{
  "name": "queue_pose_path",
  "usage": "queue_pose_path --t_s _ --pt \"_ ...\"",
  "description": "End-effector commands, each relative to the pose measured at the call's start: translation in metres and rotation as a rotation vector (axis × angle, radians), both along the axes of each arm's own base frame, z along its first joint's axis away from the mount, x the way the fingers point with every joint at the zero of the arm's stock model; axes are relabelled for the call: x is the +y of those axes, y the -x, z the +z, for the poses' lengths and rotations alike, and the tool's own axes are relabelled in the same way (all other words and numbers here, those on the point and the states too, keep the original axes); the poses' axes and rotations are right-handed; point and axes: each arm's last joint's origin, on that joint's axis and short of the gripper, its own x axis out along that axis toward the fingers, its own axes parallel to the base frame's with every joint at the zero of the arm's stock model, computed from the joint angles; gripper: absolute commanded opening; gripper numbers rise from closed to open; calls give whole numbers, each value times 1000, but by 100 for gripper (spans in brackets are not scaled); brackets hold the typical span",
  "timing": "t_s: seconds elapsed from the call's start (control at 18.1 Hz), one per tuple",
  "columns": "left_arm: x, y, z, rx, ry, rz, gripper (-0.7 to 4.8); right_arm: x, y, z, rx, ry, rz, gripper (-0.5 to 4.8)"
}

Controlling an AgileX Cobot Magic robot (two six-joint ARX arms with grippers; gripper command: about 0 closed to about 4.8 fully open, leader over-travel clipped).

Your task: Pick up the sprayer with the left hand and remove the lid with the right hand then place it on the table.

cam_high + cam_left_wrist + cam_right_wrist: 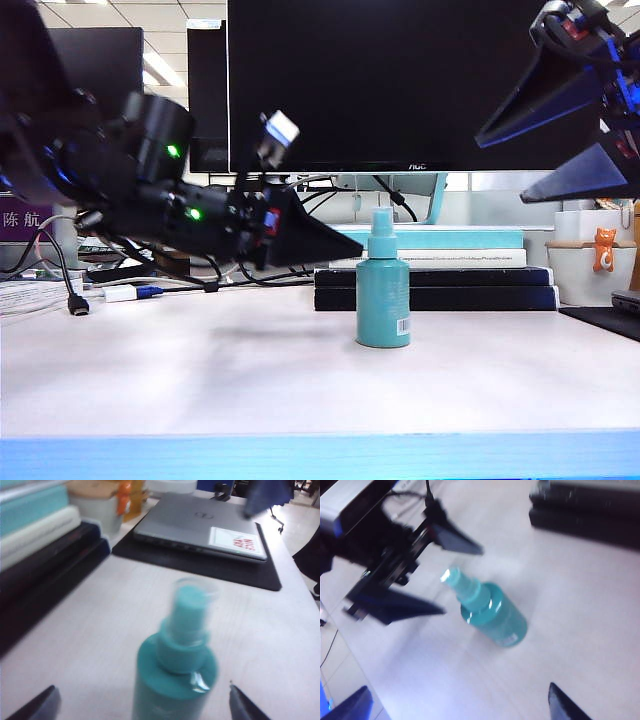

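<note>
The teal sprayer [383, 290] stands upright on the table [200, 370], near the middle. The clear lid [381, 222] sits on its nozzle. My left gripper [350, 248] is open and reaches in low from the left, its tips just short of the bottle. In the left wrist view the sprayer [175, 680] with its lid [195, 597] lies between the two spread tips of the left gripper [142, 687], untouched. My right gripper [502, 168] hangs open, high at the upper right. The right wrist view looks down on the sprayer [492, 612], the lid [451, 575] and the left gripper.
A stack of books [440, 270] lies right behind the sprayer, under a large monitor [400, 80]. A laptop [200, 525] rests on a black mat to the right. A white container with an orange cat figure [600, 250] stands at the back right. Cables [75, 300] trail at the left.
</note>
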Motion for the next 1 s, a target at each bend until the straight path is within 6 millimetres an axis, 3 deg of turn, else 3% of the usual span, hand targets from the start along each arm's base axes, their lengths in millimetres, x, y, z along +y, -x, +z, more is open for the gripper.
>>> queue_pose_path --t_s 0.06,0.28,0.61,0.66,0.72,0.89,1.0 --pt "-9 -2 -8 28 8 -67 479 0 3 -1 -15 33 33 479" --pt "-32 9 -29 9 0 -130 479 -1 2 -1 -29 46 23 479" --pt "-43 13 -32 -28 -14 -67 479 -1 1 -1 -31 56 12 479" --pt "-43 12 -32 -34 -13 -59 468 -1 1 -1 -31 56 12 479" --pt "-43 12 -33 -34 -14 -57 421 -1 1 -1 -31 56 12 479" --pt "-48 15 -36 -13 -12 -68 402 -1 1 -1 -37 66 1 479" --pt "-50 16 -36 -16 -10 -70 316 -1 1 -1 -39 68 -3 479"
